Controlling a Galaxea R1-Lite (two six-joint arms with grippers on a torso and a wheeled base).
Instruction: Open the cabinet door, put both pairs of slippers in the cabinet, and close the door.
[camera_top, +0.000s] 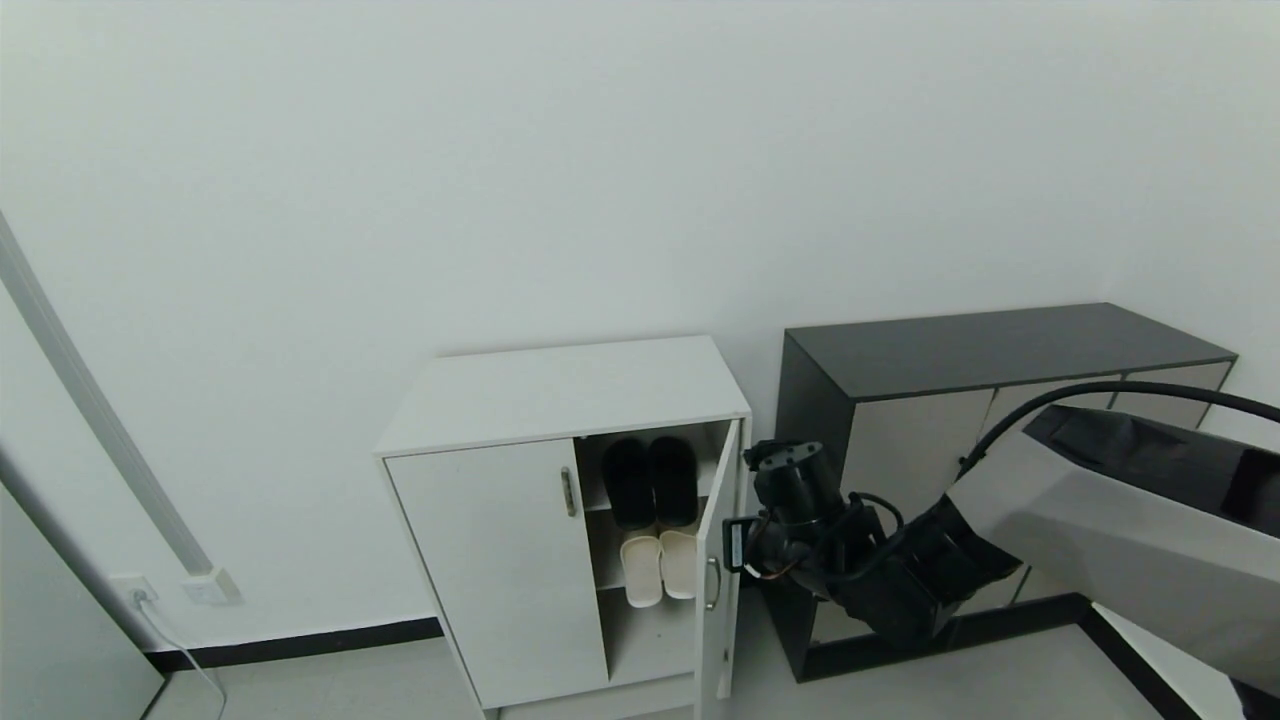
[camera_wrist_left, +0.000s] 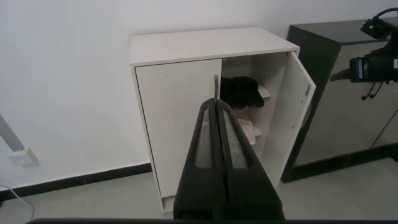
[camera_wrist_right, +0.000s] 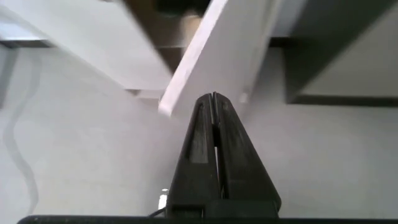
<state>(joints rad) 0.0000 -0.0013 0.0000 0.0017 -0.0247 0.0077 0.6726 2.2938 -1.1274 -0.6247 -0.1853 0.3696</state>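
Black-fingered, my right gripper (camera_wrist_right: 214, 98) is pinched closed on nothing, just beside the outer face of the open door (camera_top: 718, 600), placed, I judge, to push it shut. My left gripper (camera_wrist_left: 215, 102), also closed and empty, hangs well apart. In the white cabinet (camera_top: 560, 395) at twelve o'clock, black slippers (camera_top: 650, 480) sit above cream slippers (camera_top: 660, 565). At two o'clock is a dark sideboard (camera_top: 1000, 345).

Soft, even light fills the room, and the plain white wall (camera_top: 600, 150) is bright without glare. The white two-door wooden cabinet (camera_top: 500, 560) throws only a faint shadow. Its open interior is dimmer: the black slippers (camera_top: 650, 480) sink into shade, while the cream slippers (camera_top: 660, 565) stand out. The dark grey sideboard (camera_top: 1000, 345) has a dull sheen on its top.
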